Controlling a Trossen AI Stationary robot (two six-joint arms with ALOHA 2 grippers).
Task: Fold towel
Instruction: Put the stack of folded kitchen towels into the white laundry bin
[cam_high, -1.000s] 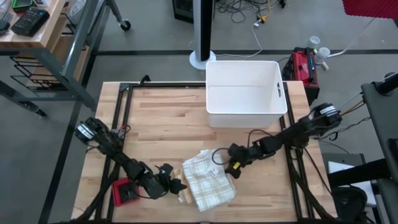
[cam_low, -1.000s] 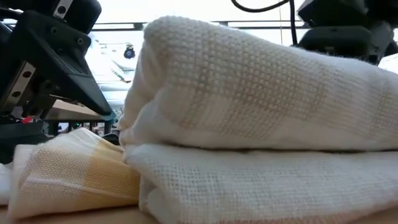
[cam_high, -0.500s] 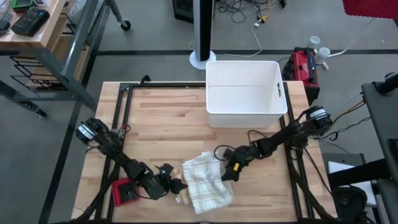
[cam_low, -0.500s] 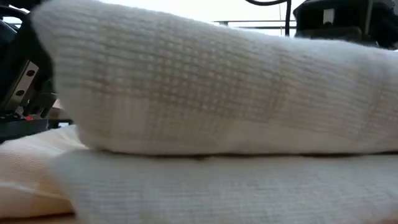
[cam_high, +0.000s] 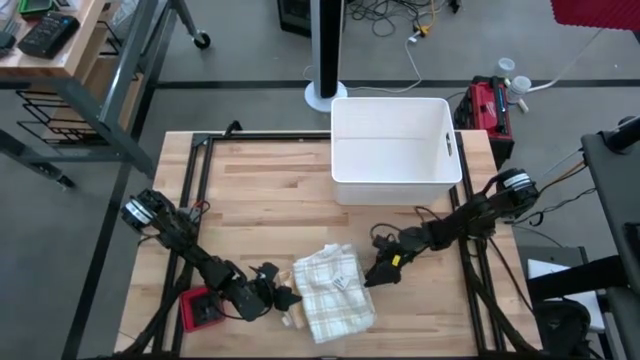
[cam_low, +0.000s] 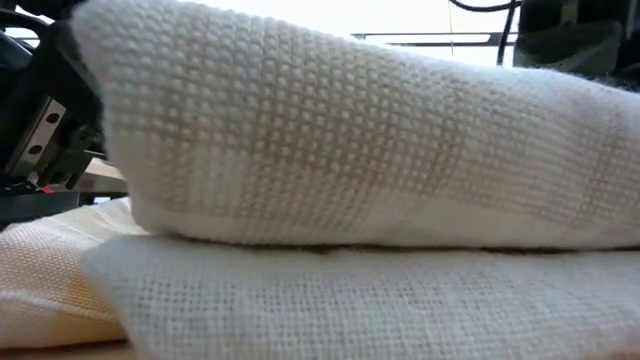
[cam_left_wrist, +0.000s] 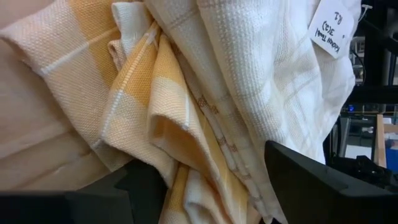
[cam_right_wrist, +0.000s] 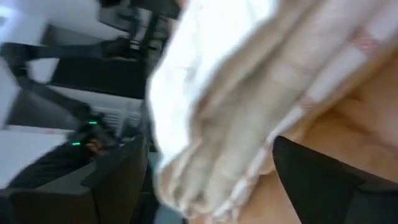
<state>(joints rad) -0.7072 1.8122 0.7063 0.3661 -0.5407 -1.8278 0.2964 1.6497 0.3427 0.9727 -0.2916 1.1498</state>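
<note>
Over the last second the right gripper stayed at the towel's three o'clock edge, rose a little and turned, and stood just clear of the edge with its fingers spread. The towel changed shape: its upper layer, first lying looser toward twelve o'clock, was drawn in, and the bundle sat more compact. The white tag moved with the cloth. In the low view the folded top layer shifted toward nine o'clock and covered part of the yellow-checked portion seen earlier.
</note>
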